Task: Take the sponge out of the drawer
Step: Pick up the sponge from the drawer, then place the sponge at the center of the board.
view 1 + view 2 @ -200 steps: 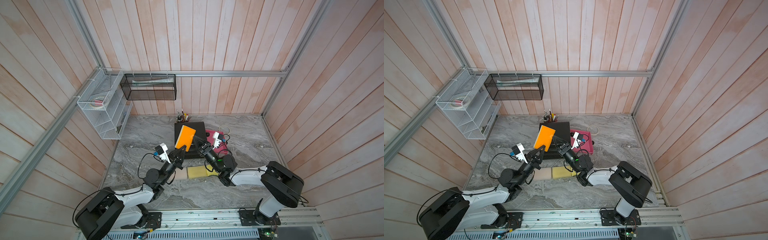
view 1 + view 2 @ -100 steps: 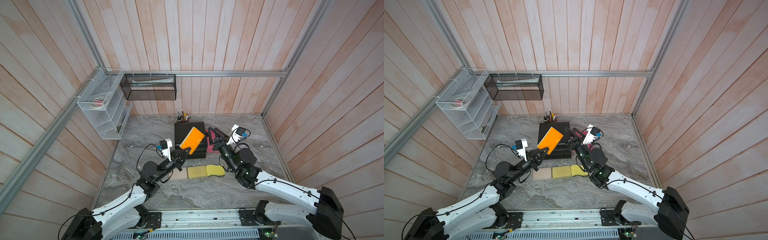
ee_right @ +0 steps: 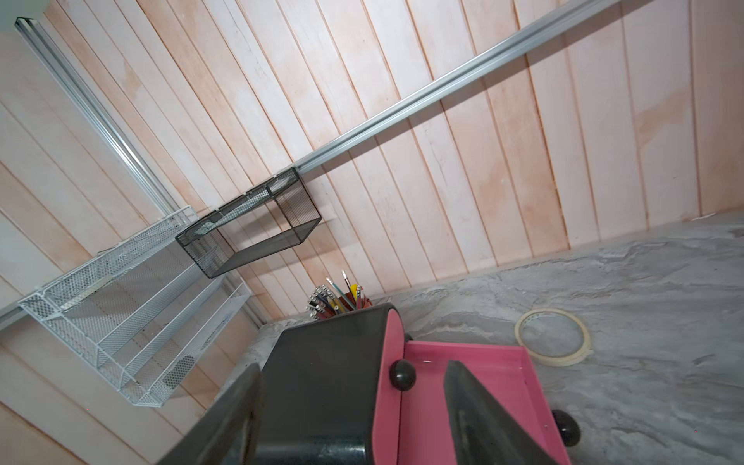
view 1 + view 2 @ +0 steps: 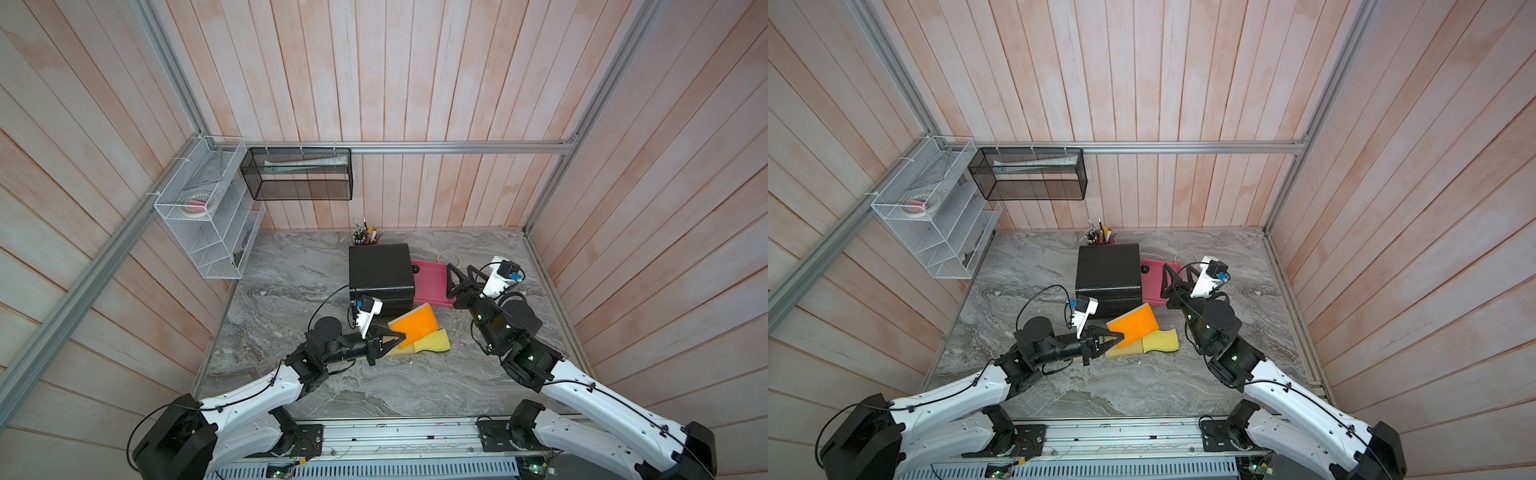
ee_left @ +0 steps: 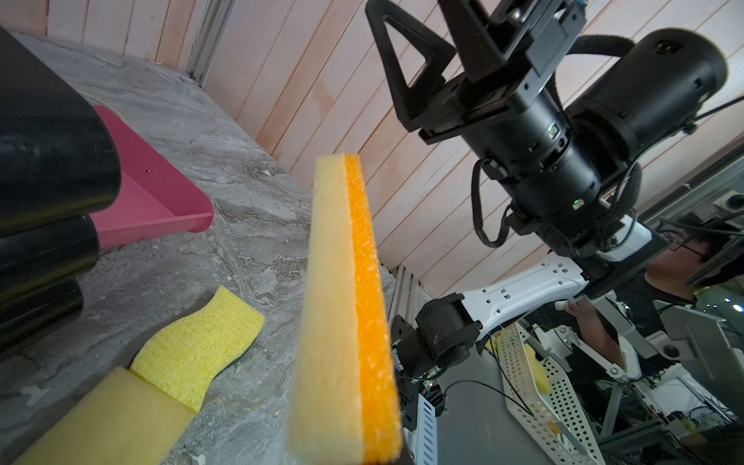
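The left gripper (image 4: 400, 338) is clamped on one corner of the orange sponge (image 4: 415, 322). The sponge is outside the pink drawer (image 4: 428, 278), in front of the black drawer cabinet (image 4: 380, 270) and over the marble tabletop (image 4: 291, 282). In the left wrist view it is seen edge-on: a cream foam layer with an orange scouring layer.

Beneath and beside it, a wavy yellow sponge (image 4: 436, 343) and a pale foam block (image 5: 100, 418) lie flat on the tabletop, touching each other.

The right gripper (image 4: 461, 276) is released, fingers (image 3: 483, 422) spread wide with nothing between them. It hangs above the pulled-out pink drawer. A tape roll (image 3: 551, 336) lies on the tabletop near the drawer.
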Robot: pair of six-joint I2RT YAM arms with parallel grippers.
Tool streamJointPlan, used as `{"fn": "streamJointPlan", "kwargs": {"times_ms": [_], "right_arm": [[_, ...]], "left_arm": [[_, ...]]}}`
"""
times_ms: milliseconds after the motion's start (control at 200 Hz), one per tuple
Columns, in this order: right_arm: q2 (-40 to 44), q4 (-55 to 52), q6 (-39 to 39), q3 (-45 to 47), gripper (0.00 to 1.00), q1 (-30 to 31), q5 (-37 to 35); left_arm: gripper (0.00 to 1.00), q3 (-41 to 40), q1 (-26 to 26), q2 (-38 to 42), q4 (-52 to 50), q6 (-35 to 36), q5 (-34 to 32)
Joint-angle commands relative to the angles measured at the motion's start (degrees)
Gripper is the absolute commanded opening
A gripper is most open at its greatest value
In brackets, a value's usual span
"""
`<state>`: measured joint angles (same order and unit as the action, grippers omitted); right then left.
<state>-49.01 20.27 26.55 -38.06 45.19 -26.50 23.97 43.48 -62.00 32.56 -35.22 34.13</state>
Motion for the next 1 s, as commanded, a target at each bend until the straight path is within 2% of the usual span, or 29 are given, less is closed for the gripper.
{"fn": "streamJointPlan", "kwargs": {"times_ms": [0,215,490,630,645,780,995], "right_arm": [[1.61,-5.46,-2.81,0.96,0.77,-0.45,-0.04],[3.05,-6.68,-2.66,3.23,0.80,-1.56,-0.65],[4.13,-7.85,-0.72,5.15,0.81,-3.59,0.38],[5.78,-7.88,0.04,6.53,0.81,-4.40,0.84],[5.99,-7.96,0.08,6.66,0.81,-4.47,0.88],[7.68,-8.00,0.61,7.97,0.81,-5.01,0.76],[9.39,-8.20,1.22,9.24,0.81,-5.37,0.75]], "left_arm": [[0.00,-1.27,1.18,-1.87,0.55,-0.99,1.44],[0.00,-1.99,4.90,-8.73,4.39,-2.19,0.24],[0.00,0.41,10.61,-23.78,12.43,-8.20,0.54],[0.00,2.20,10.67,-28.59,12.16,-9.51,-0.11],[0.00,2.36,12.51,-28.88,12.04,-9.54,-0.19],[0.00,4.42,13.66,-31.92,9.48,-9.18,-1.79],[0.00,6.95,14.04,-37.06,7.98,-9.66,-3.39]]}}
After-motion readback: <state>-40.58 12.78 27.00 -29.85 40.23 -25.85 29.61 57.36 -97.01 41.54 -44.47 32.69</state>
